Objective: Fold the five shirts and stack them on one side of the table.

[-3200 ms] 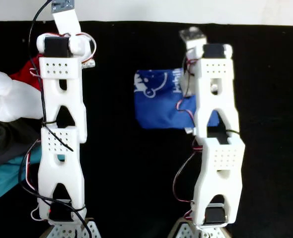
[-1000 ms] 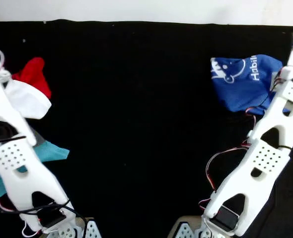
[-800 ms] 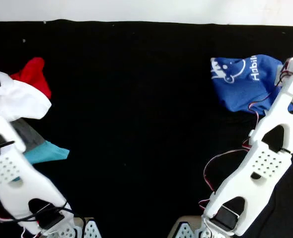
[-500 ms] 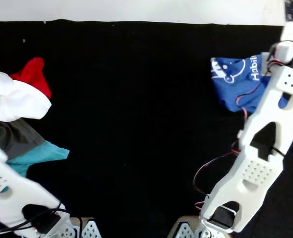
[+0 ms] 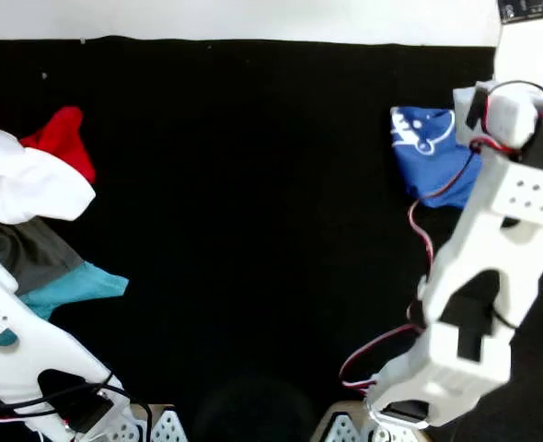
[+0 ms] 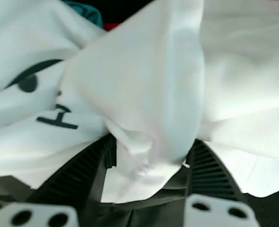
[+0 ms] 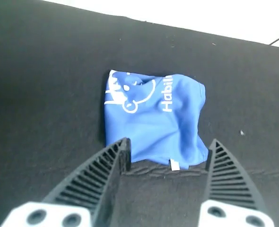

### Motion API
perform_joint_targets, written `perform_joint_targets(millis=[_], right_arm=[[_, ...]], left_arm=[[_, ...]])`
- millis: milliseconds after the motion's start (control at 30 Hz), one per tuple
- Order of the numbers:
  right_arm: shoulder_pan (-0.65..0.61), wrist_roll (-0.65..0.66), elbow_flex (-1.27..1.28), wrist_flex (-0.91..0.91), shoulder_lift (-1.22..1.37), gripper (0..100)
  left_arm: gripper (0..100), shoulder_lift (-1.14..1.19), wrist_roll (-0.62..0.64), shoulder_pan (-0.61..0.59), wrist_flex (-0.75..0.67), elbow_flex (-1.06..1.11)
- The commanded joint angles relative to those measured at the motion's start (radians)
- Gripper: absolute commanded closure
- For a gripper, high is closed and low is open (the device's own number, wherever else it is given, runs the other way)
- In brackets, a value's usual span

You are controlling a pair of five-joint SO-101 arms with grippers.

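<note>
White cloth is what your coming move turns on: the white shirt [image 6: 144, 85] lies bunched right against the left gripper [image 6: 151, 151]. A thick fold of it sits between the jaws, which stand apart around it rather than pinched, so I judge that closing comes before any pull. Crumpled as it is, the shirt shows you no clear long axis; expect to find one only once it is spread. Past that fold from the tips you glimpse slivers of the teal shirt [image 6: 85, 9] and the red shirt [image 6: 115, 26], and from above the white one rests on top of the heap, with the grey shirt [image 5: 28, 253] under it. Lift before you drag, or the others may come along. The right gripper [image 7: 169, 144] is well apart from that heap, spread wide and empty. The folded blue shirt [image 7: 153, 118] is just ahead of its tips, its near hem running across from one jaw to the other. Between the two grippers the black table [image 5: 253, 230] gives you broad open room for spreading, so the left arm is plainly the nearer one.
</note>
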Motion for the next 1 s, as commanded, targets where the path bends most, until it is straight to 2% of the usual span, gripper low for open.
perform_joint_targets(millis=[0, 67, 167, 300, 500, 700, 967], right_arm=[[0.024, -0.012, 0.185, 0.013, -0.188, 74.6], [0.042, -0.009, 0.343, 0.012, -0.294, 74.6], [0.077, -0.008, 0.598, 0.008, -0.447, 74.6], [0.113, -0.008, 0.908, -0.008, -0.607, 74.6], [0.206, -0.008, 1.348, -0.223, -0.808, 74.6], [0.282, -0.008, 1.695, -0.401, -0.970, 74.6], [0.292, -0.008, 1.951, -0.516, -1.070, 74.6]], left_arm=[[100, -0.018, -0.003, 0.035, -0.009, -0.022], [97, -0.038, -0.003, 0.051, 0.026, -0.065], [99, -0.087, 0.034, 0.117, 0.115, -0.168], [99, -0.183, 0.080, 0.266, 0.216, -0.348], [99, -0.364, 0.103, 0.539, 0.216, -0.420], [99, -0.519, 0.098, 0.894, 0.215, -0.433], [99, -0.587, 0.101, 1.276, 0.012, -0.443]])
